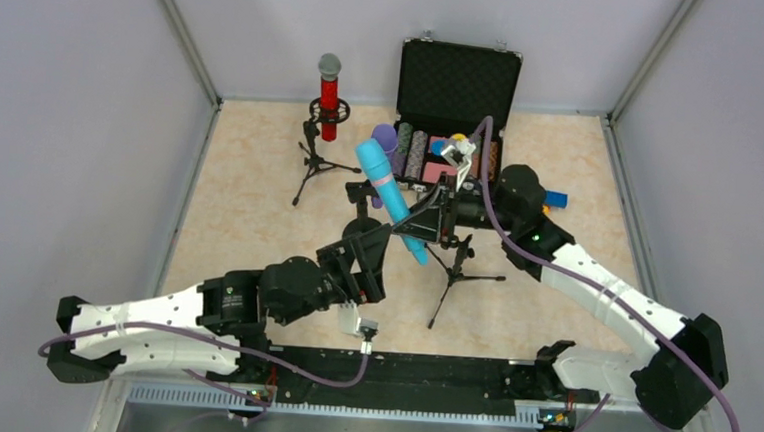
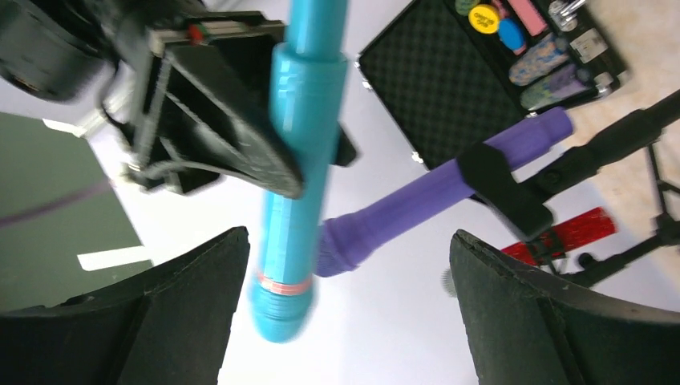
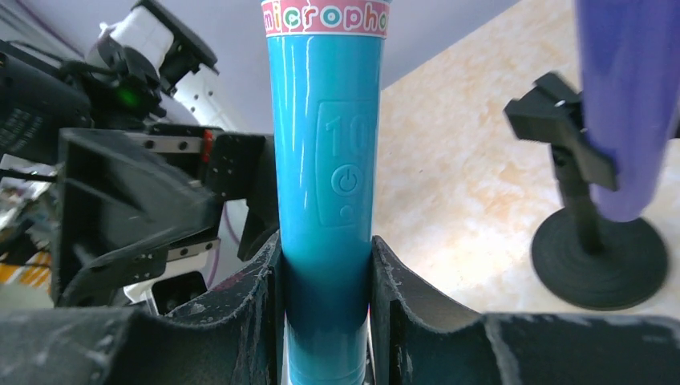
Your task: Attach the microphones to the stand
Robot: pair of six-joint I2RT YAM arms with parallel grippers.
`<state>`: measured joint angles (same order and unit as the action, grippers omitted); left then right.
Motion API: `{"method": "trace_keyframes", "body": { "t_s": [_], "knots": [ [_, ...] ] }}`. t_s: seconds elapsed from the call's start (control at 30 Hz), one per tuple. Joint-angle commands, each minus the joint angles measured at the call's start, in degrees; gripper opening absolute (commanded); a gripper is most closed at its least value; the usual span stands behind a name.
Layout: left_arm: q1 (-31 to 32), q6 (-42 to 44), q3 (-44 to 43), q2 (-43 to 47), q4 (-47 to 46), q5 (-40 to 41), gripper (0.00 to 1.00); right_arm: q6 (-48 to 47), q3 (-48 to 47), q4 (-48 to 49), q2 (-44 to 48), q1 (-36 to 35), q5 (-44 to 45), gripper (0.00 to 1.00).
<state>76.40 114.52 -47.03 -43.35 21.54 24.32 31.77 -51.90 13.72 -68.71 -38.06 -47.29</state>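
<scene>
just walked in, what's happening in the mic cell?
The right hand is clamped on the turquoise microphone, holding it up over mid-table. The left hand is wide open beside it, holding nothing. The red microphone stands upright on its tripod stand at the back left. The purple microphone sits clipped on a round-base stand. The turquoise one looks not yet mounted.

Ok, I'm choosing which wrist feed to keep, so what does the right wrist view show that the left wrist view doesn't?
Only the right wrist view: the power button on the turquoise mic, and the round stand base under the purple mic.
Only the left wrist view: the red mic and the open case.
Both: the turquoise mic with the right gripper on it, the open left gripper, and the purple mic in its clip.
</scene>
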Motion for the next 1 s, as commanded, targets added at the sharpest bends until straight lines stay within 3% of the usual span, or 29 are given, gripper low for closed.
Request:
{"method": "trace_keyframes", "body": {
  "t_s": [0.0, 0.23, 0.5, 0.67, 0.97],
  "knots": [
    [0.24, -10.10, 3.37, 2.32, -3.32, 2.64, 0.99, -2.22, 1.61, 4.20, 5.51, 1.78, 6.37, 0.00],
    [0.24, -37.98, 3.25, -0.36, -4.08, 7.05, 0.99, -6.56, 5.31, 5.68, 12.07, 2.84, 16.24, 0.00],
    [-0.20, -82.97, -2.12, -9.83, -2.06, 15.96, 0.99, -10.15, 7.01, 6.57, 15.51, 3.00, 22.60, 0.00],
    [-2.46, -103.12, -2.83, -11.38, -3.09, 5.77, 0.99, -8.66, 7.85, 9.87, 15.33, 2.97, 22.65, 0.00],
    [-16.08, -130.27, 2.56, -5.87, -25.24, -19.23, 0.93, -5.53, 8.41, 16.00, 14.30, 2.99, 20.85, 0.00]
  ]
}}
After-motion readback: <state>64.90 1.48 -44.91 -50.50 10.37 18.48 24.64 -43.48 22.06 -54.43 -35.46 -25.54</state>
